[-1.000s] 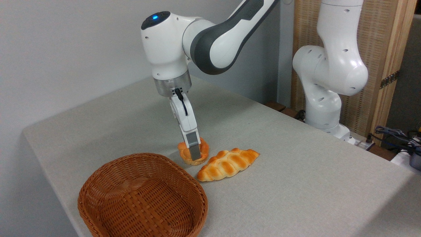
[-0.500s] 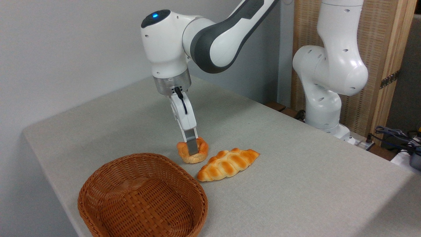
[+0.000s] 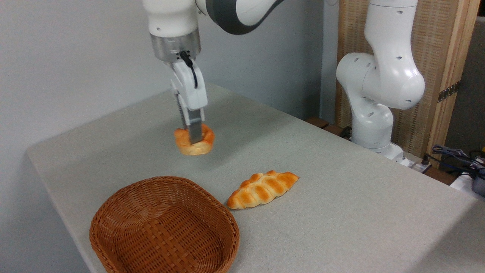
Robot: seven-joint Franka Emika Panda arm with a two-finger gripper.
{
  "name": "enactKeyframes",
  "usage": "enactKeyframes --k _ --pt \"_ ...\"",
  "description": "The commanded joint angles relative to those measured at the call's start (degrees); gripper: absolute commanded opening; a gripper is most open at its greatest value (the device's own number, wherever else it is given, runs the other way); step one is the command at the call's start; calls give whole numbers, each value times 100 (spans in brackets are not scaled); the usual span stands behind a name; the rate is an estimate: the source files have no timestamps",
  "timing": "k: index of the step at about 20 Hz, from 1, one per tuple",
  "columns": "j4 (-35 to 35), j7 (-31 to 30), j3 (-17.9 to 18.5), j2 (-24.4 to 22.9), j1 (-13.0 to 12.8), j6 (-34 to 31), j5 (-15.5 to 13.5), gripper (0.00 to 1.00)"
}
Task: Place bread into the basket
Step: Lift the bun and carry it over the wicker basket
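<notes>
Since a second ago the bread (image 3: 194, 141) has left the counter (image 3: 341, 197) and risen with the gripper (image 3: 194, 138), shifting toward ten o'clock from its old spot beside the braided loaf (image 3: 262, 189). The fingers (image 3: 195, 131) pinch the bun by its far rim, and it hangs clear of the surface. The basket (image 3: 164, 226) sits at six o'clock from the lifted bun, holding nothing, with the loaf just off its two o'clock rim.
</notes>
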Motion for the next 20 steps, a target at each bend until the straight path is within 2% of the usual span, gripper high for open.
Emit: enactKeyframes --k 1,4,6,9,13,14,15,16,17,20 --pt "871 -47 294 759 30 240 -103 28" --pt "934 -100 312 1102 117 909 -86 29" --pt "934 -170 312 1305 153 1129 -68 30" --pt "934 -179 312 1533 153 1384 -51 37" --pt "934 -197 295 1797 153 1789 -50 42" --pt "934 -197 295 1824 153 1789 -59 48" --pt "934 -197 277 1833 153 1798 -51 64" --pt "934 -188 251 1833 153 1807 -33 90" --pt "934 -179 242 1842 144 1816 37 100" --pt "934 -197 215 1842 144 1816 204 100"
